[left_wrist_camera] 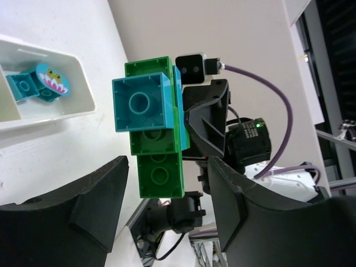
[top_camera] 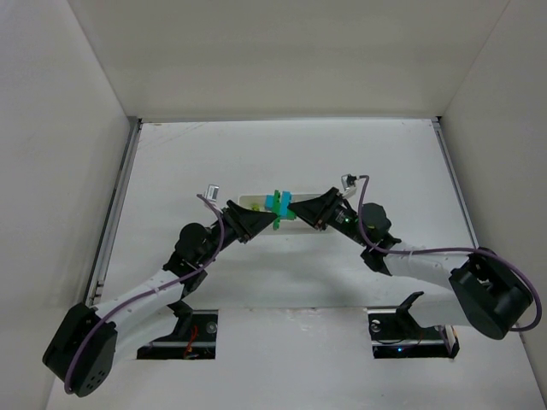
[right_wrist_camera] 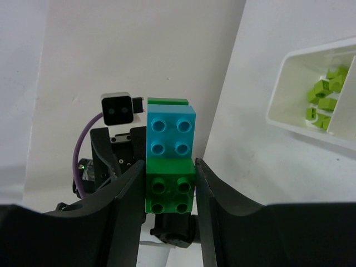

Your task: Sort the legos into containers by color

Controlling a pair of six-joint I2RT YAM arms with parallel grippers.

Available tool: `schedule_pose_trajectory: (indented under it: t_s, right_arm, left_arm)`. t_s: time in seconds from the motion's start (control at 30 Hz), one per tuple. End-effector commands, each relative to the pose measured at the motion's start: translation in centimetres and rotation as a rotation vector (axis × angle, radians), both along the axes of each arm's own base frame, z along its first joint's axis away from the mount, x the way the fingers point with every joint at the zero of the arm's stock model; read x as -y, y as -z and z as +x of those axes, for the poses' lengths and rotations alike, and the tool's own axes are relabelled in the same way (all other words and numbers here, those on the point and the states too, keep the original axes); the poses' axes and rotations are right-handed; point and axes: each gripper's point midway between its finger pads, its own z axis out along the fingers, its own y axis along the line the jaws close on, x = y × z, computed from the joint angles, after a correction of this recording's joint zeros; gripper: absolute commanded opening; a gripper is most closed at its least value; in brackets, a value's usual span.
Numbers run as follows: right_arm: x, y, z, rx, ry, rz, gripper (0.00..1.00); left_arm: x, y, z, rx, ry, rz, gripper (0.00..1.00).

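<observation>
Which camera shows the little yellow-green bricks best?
The right wrist view. There the yellow-green bricks lie piled up in one compartment of the white tray. The top view is too far away to make them out. The left wrist view shows only a compartment with teal pieces.

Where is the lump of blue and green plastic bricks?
In the top view the cyan and green plastic brick cluster hangs between the left gripper and the right gripper that pinches it, by the long white tray.
</observation>
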Motion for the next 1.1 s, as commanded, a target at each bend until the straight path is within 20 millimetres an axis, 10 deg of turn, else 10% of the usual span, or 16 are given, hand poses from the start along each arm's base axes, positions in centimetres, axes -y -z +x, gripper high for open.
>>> schedule_pose_trajectory:
  t_s: [0.0, 0.37, 1.07]
  right_arm:
    - [-0.5, -1.4, -0.4, 0.037, -0.035, 0.013, 0.34]
    - [-2.1, -0.7, -0.9, 0.012, -0.111, 0.009, 0.34]
    - [-1.2, -1.4, -1.5, 0.025, -0.118, 0.051, 0.33]
  left_arm:
    - [0.3, -2.4, 0.1, 0.093, 0.000, 0.004, 0.56]
    - [0.8, -2.0, 0.4, 0.084, 0.006, 0.019, 0.50]
    - [0.2, -0.8, 0.8, 0.074, -0.019, 0.042, 0.71]
